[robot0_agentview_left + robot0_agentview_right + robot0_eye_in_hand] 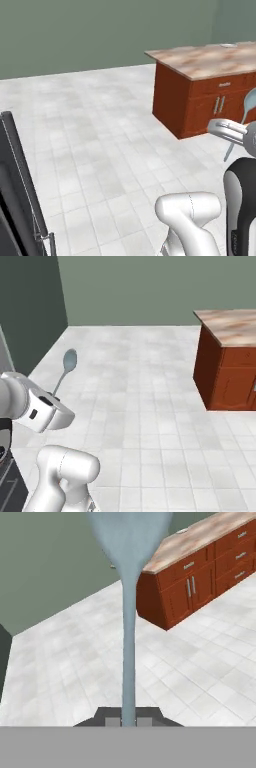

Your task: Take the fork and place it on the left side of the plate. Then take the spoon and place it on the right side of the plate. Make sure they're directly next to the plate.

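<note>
The gripper [128, 722] is nearest in the hand view, and its two fingers are pressed together on the thin handle of the spoon [129, 637]. The spoon is pale blue. Its handle goes straight away from the fingers, and its oval bowl is at the far end, large and blurred at the upper edge of this view. The spoon is held in the air above the floor [75, 662] and it touches nothing else.

In the right base view the spoon [66, 369] rises up from the white hand of the arm [47, 411], with the bowl at the top and the handle going down into the hand. In the left base view the spoon [244, 120] is at the right edge, also with the bowl up, and the handle passes behind the hand [227, 131].

Below the spoon the floor is of pale grey tiles.

Farther away stands a counter [205, 92] with red-brown cabinet fronts and a beige stone top. It is well apart from the gripper. On the far edge of this top there is a small pale round thing [228, 45], maybe the plate, but it is too small to say.

Behind everything is a grey-green wall [150, 286].
</note>
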Robot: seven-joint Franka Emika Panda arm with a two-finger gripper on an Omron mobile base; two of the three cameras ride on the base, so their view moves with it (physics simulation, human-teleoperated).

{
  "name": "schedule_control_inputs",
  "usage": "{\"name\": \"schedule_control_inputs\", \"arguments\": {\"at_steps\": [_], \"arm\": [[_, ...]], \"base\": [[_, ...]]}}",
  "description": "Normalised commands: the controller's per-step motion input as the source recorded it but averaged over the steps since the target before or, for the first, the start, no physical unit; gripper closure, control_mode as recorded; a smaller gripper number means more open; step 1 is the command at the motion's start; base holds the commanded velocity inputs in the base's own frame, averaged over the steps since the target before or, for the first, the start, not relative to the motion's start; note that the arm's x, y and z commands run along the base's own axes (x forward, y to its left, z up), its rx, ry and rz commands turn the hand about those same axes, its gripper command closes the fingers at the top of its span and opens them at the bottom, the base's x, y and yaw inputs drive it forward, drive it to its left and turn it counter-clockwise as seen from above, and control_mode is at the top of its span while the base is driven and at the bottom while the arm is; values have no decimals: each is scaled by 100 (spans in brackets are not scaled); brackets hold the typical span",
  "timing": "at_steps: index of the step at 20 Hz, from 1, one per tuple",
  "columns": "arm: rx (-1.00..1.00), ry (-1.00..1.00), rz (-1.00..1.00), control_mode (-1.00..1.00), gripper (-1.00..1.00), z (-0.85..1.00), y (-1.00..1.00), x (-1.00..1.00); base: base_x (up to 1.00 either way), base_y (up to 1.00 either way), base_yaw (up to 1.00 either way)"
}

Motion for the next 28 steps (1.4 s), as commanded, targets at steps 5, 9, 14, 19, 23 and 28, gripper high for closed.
{"name": "schedule_control_inputs", "arguments": {"at_steps": [5, 9, 14, 19, 23, 28], "arm": [[0, 0, 0, 100, 100, 0, 0, 0], [0, 0, 0, 100, 100, 0, 0, 0], [0, 0, 0, 100, 100, 0, 0, 0], [0, 0, 0, 100, 100, 0, 0, 0], [0, 0, 0, 100, 100, 0, 0, 0], [0, 0, 0, 100, 100, 0, 0, 0]], "base": [[100, 1, -34], [100, 1, -34], [100, 6, -34], [100, 16, -35], [100, 24, -36], [100, 33, -36]]}}
